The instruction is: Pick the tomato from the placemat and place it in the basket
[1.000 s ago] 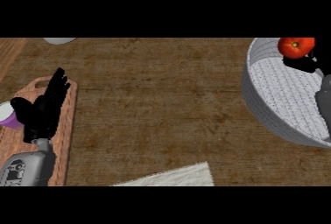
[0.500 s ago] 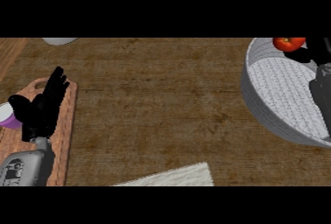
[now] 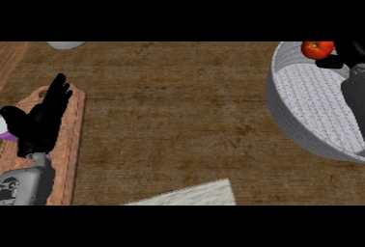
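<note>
Black left hand rests open, fingers straight, over the wooden cutting board. I see the pale woven placemat corner below. At right, my right hand holds the glossy red tomato over the round grey knitted basket.

Surface: brown wooden counter.
Left, near: reddish cutting board lying flat.
Right: grey woven basket, cut off by the edge.
Near, centre: pale placemat corner.
Far left: pale round object, mostly out of view.
</note>
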{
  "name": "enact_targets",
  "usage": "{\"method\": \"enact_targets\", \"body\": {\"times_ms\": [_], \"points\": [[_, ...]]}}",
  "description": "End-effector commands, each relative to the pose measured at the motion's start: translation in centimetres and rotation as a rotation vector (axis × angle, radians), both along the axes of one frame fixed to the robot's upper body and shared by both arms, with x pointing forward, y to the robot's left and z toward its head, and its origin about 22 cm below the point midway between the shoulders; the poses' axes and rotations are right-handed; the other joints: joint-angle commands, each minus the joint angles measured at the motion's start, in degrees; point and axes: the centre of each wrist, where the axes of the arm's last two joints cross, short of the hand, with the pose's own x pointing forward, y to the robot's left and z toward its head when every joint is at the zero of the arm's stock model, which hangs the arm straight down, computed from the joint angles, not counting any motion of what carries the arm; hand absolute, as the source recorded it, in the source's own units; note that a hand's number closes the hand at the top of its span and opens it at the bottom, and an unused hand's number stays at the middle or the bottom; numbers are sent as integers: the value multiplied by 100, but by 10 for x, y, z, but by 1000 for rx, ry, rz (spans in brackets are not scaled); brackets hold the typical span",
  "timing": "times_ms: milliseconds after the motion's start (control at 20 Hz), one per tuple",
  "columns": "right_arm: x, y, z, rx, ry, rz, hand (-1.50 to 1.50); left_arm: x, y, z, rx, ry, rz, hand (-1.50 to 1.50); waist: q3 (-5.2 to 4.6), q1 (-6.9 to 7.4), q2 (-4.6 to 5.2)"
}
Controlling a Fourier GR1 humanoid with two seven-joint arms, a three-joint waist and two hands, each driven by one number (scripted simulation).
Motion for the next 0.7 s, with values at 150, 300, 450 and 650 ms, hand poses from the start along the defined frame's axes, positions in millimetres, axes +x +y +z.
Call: {"method": "enact_targets", "body": {"times_ms": [150, 300, 450, 650], "points": [[8, -5, -31, 10, 61, -7, 150, 10, -11, 4, 1, -4, -5, 0, 3, 8, 15], [9, -8, -19, 21, 25, -14, 150, 9, -15, 9, -13, 9, -3, 0, 3, -11, 2], [5, -16, -31, -6, 43, -18, 150, -15, -11, -10, -6, 5, -3, 0, 2, 5, -1], [10, -26, -25, -55, 66, -42, 150, 20, -5, 4, 1, -17, -1, 0, 3, 4, 25]]}}
